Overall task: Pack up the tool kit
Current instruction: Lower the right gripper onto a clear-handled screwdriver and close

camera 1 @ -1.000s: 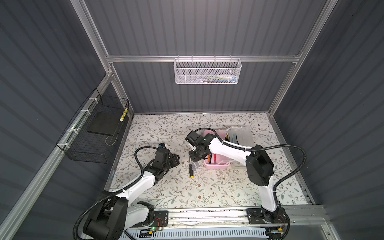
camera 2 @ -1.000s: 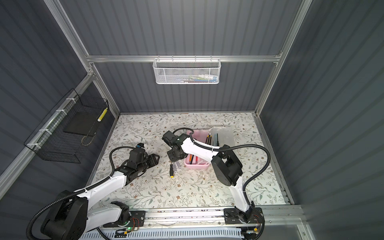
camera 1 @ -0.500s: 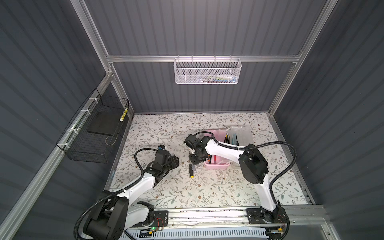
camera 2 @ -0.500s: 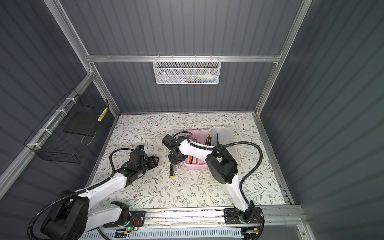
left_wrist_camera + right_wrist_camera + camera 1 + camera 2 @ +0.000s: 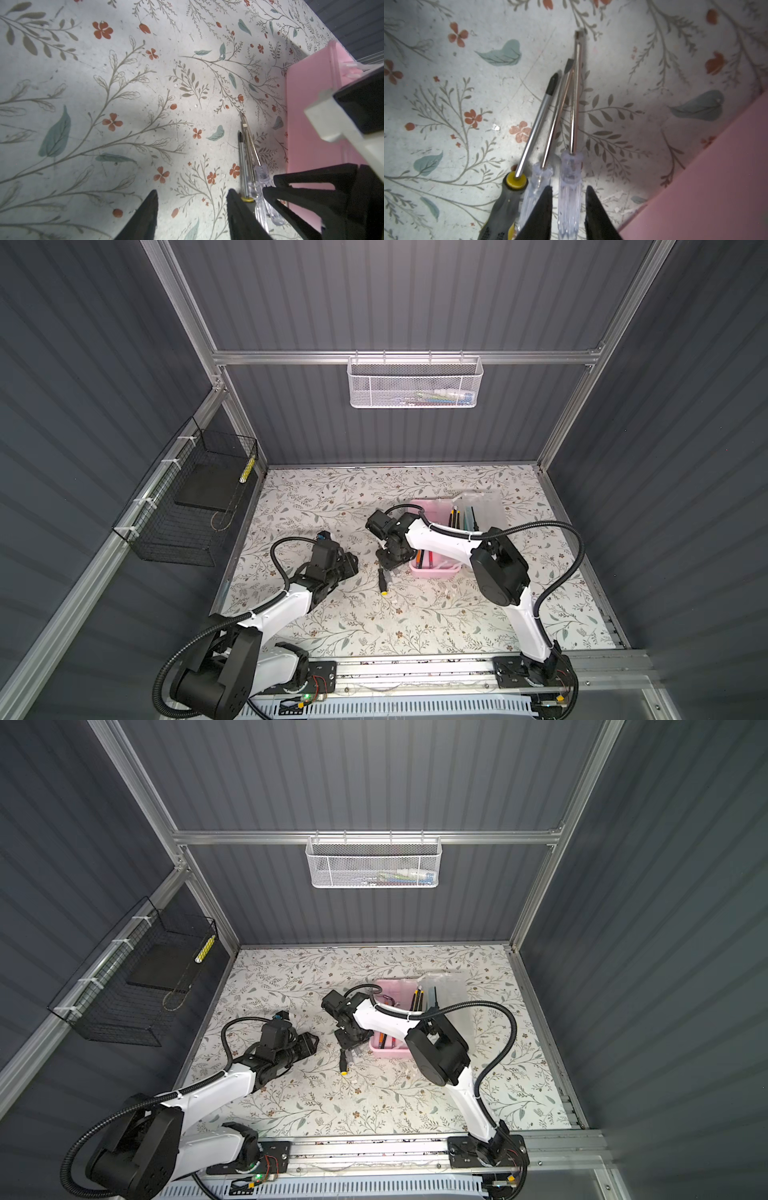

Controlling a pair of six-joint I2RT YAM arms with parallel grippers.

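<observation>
Dark grey ribbed walls (image 5: 395, 294) close in the cell on three sides, braced by an aluminium frame (image 5: 291, 357). The table (image 5: 332, 497) is covered with a pale sheet printed with grey sprigs, teal leaves and small red flowers; the wrist views show it scuffed and scratched.

A black wire basket (image 5: 174, 531) hangs on the left wall, and a white mesh basket (image 5: 415, 385) hangs from the back rail.

The tool kit box (image 5: 436, 568) sits right of the table's middle in both top views. Its pink base is uncovered and holds several slim tools, and its clear lid (image 5: 486, 506) lies folded back on the far right side.

The left gripper (image 5: 192, 193) hovers low left of the box, its fingers spread with only bare table between them.

The right gripper (image 5: 568, 188) points down just beside the box's near left corner. Its fingers sit narrowly either side of a clear-handled screwdriver (image 5: 571, 170) lying on the table; whether they press it I cannot tell.

Beside that lie a second clear-handled screwdriver (image 5: 539, 176) and a black-and-yellow screwdriver (image 5: 529, 133), their shafts fanned close together.
</observation>
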